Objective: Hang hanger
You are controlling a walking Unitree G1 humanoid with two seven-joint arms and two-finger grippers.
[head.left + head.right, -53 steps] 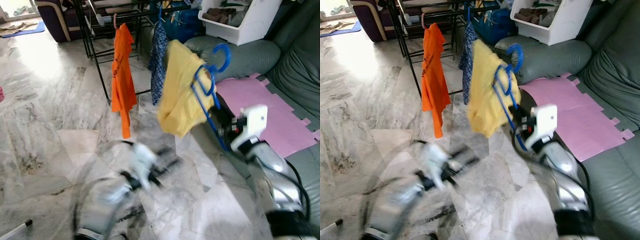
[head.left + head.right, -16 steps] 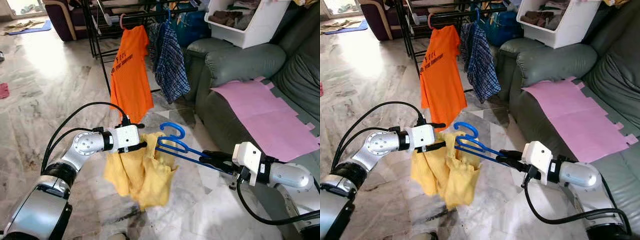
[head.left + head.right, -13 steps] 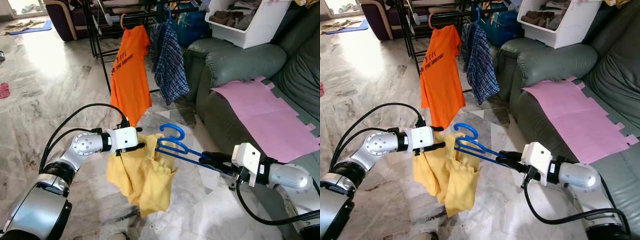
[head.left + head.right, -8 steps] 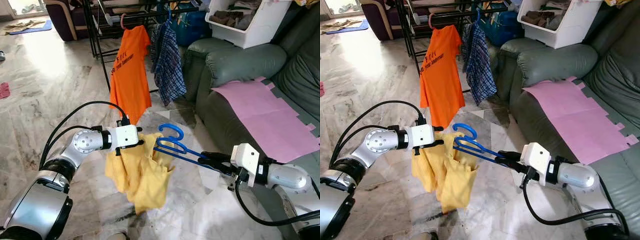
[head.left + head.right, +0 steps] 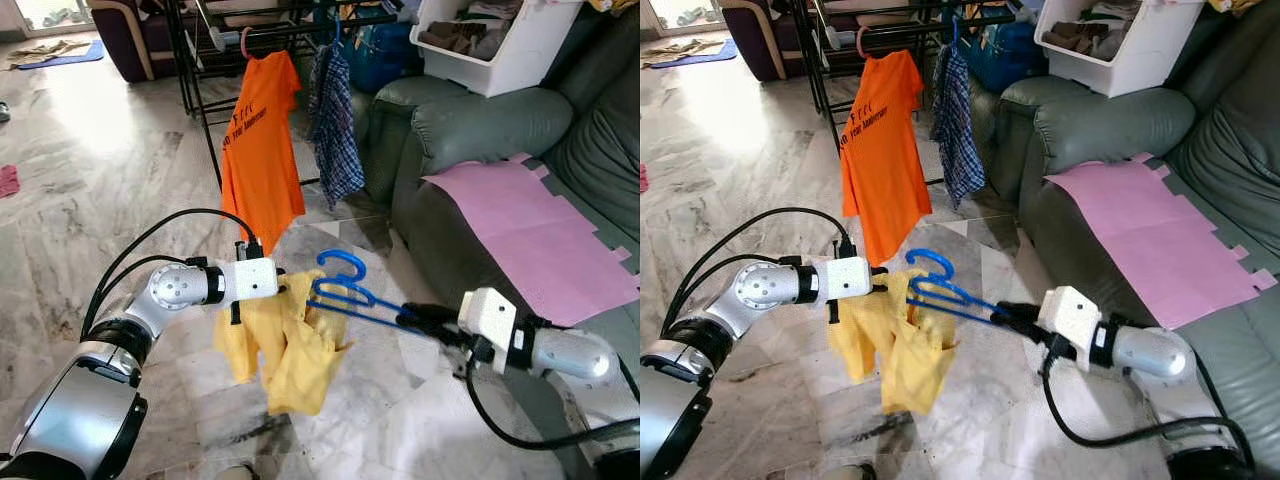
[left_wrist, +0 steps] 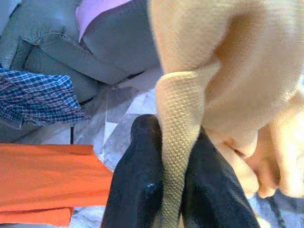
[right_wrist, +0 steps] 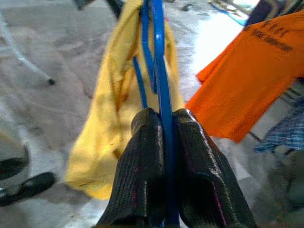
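A blue plastic hanger lies nearly level at mid-height, its hook curling up toward the drying rack. My right gripper is shut on the hanger's bar; the right wrist view shows the blue bar pinched between both black fingers. A yellow shirt hangs bunched from the hanger's far end. My left gripper is shut on the shirt's edge, and the left wrist view shows a ribbed yellow hem clamped between its fingers.
On the black rack hang an orange t-shirt and a blue plaid shirt. A grey sofa with a pink sheet stands to the right, a white bin on its arm. Marble floor spreads to the left.
The yellow shirt has bunched closer around the hanger and hangs shorter. My left gripper has shifted slightly right toward the hanger. The right gripper and hanger have moved lower, the hanger tipping from upright to nearly level.
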